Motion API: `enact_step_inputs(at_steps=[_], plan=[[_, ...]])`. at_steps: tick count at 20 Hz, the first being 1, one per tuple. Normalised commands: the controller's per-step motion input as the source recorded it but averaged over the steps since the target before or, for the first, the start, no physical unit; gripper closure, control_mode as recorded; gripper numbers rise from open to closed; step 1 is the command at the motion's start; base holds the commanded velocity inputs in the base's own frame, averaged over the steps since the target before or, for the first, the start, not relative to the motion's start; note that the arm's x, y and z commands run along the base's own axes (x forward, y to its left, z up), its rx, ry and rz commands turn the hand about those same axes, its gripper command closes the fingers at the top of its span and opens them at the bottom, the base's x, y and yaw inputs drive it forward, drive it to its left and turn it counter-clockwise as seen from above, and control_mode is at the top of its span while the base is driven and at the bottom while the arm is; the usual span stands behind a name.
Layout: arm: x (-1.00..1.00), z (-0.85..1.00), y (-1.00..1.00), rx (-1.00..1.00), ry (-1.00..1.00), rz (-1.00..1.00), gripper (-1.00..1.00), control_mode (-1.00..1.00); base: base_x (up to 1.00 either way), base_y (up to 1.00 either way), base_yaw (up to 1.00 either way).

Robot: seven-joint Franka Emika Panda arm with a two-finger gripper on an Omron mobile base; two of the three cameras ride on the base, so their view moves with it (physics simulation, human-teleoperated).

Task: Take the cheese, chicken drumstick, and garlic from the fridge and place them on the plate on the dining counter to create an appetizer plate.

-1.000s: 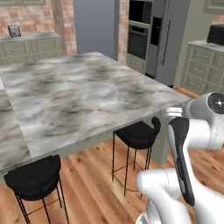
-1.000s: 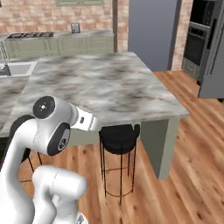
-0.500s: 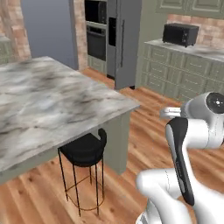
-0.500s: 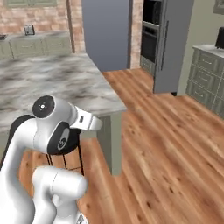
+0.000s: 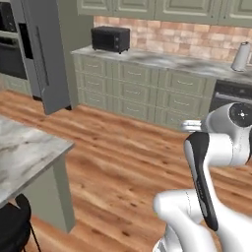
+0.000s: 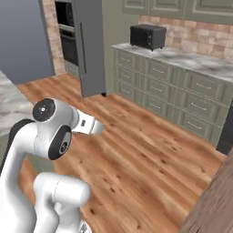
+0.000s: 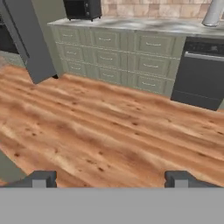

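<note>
Gripper [image 7: 109, 179] fingertips stand well apart in the hand view, spread wide with nothing between them. Ahead of the tool we note bare wooden floor; the fridge [image 7: 30, 41], one door open, lies far ahead and to the tool's left, beside the green base cabinets [image 7: 131, 57] and a black dishwasher front [image 7: 199, 72].

From the left base view, we find the fridge [image 5: 44, 54] well ahead and left of the folded arm, its long handle upright, and a corner of the dining counter [image 5: 24, 152] close on the left with a black stool [image 5: 12, 229] below it.

From the right base view, the fridge [image 6: 91, 45] stands ahead, one door open, well apart from the arm.

We judge the coming move turns on swinging left toward the fridge handle; cheese, drumstick, garlic and plate cannot be located
</note>
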Motion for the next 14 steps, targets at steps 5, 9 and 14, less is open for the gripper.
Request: enact_step_inputs(at_steps=[5, 9, 14], plan=[[0.0, 0.0, 0.0, 0.0, 0.0, 0.0, -1.0, 1.0, 0.86, -0.44, -0.13], [0.0, 0.0, 0.0, 0.0, 0.0, 0.0, -1.0, 1.0, 1.0, -0.13, 0.0], [0.0, 0.0, 0.0, 0.0, 0.0, 0.0, -1.0, 1.0, 1.0, 0.01, 0.03]])
